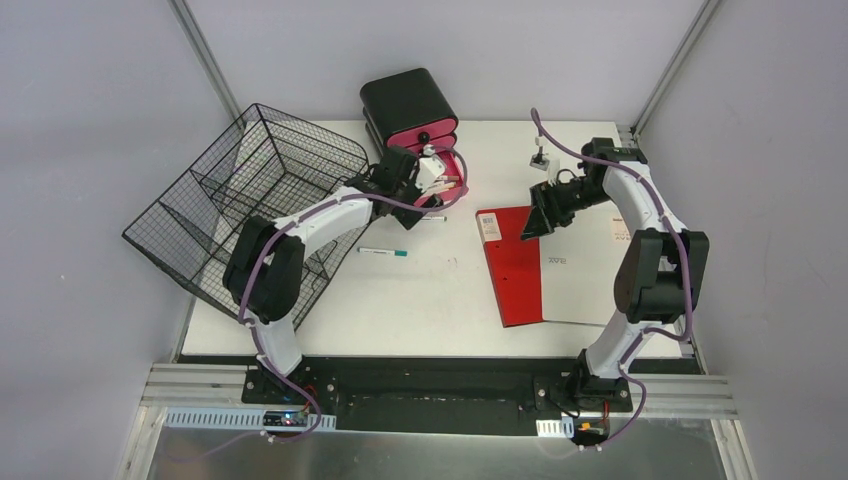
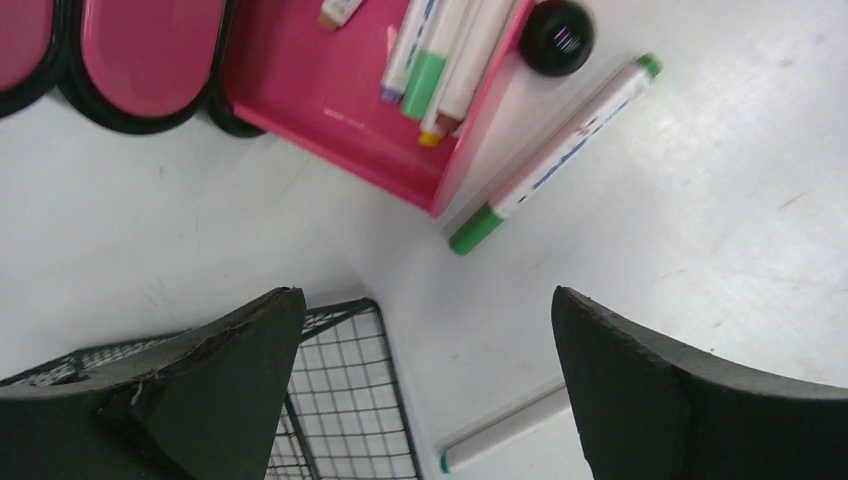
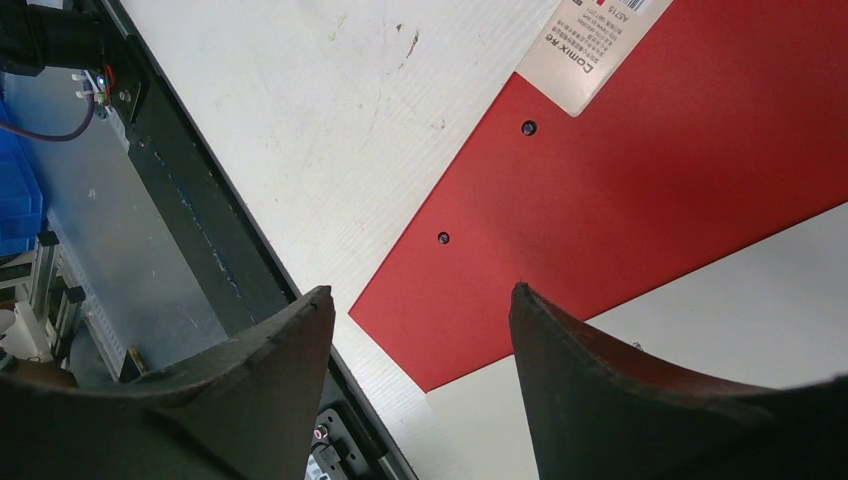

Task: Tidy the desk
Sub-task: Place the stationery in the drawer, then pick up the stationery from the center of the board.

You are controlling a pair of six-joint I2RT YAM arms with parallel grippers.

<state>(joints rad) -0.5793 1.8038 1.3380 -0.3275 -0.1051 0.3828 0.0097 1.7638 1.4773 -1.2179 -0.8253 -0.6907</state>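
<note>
While your left pincer (image 2: 425, 295) hangs wide and empty below the tray (image 2: 330, 100), marker-gathering is in hand: next, descend squarely on the marker (image 2: 555, 150) right of it. Your right pincer (image 3: 420, 292), half-open and empty, hovers over the notebook (image 3: 620, 200) on the surface (image 1: 420, 290), centre frame.

One readable label (image 3: 598, 45), on the notebook (image 3: 650, 200)
At the upper right of the right wrist view, the pale label on the notebook's red cover reads "Comix" in slanted letters, with a code starting "A5" above it and the rest cut off. Print on the marker (image 2: 556, 152) in the left wrist view is too blurred to read.
</note>
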